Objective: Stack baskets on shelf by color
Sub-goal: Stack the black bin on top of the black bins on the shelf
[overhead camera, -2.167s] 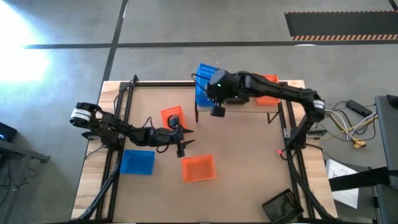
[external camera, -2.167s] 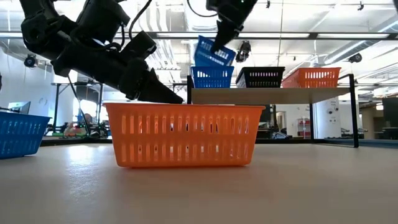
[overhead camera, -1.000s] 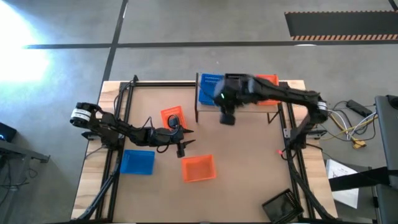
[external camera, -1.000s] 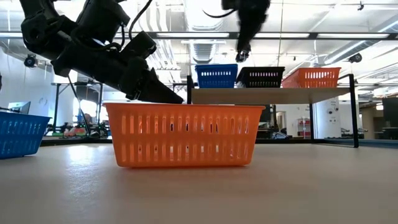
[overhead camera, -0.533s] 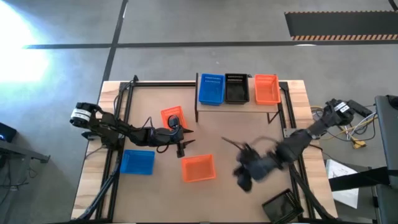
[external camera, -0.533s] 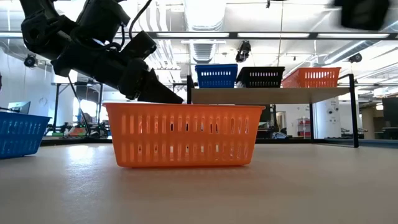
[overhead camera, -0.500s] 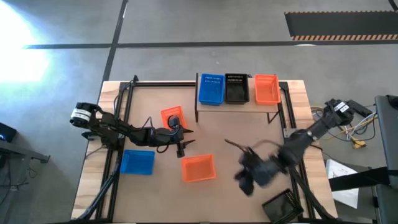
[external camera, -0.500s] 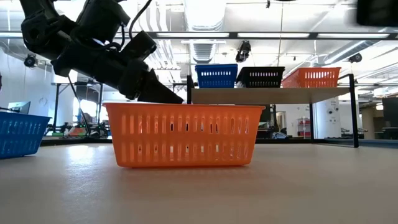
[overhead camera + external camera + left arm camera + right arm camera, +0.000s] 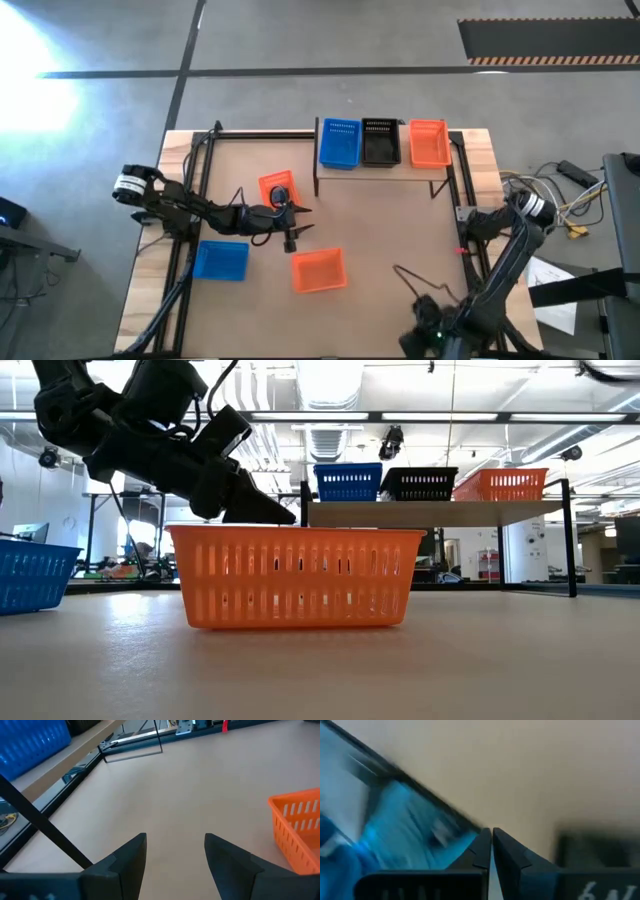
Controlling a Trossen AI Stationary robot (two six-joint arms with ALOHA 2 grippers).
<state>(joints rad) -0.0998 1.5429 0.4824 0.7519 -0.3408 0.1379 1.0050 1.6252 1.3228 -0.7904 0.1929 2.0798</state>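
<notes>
My right arm has swung from the shelf (image 9: 395, 172) down to the table's (image 9: 390, 230) near corner; its right gripper (image 9: 491, 845) is now pressed together, empty. The blue basket (image 9: 339, 144) sits on the shelf, so black baskets likely come next. My left gripper (image 9: 175, 851) hovers spread beside an orange basket (image 9: 276, 188).

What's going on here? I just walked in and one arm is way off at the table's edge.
A two-armed robot is sorting baskets onto a shelf by color. A blue basket, a black basket and an orange basket sit side by side on it. The right gripper, shut and empty, is down at the table's near right corner. The left gripper hangs open among two orange baskets and another blue one on the table.
</notes>
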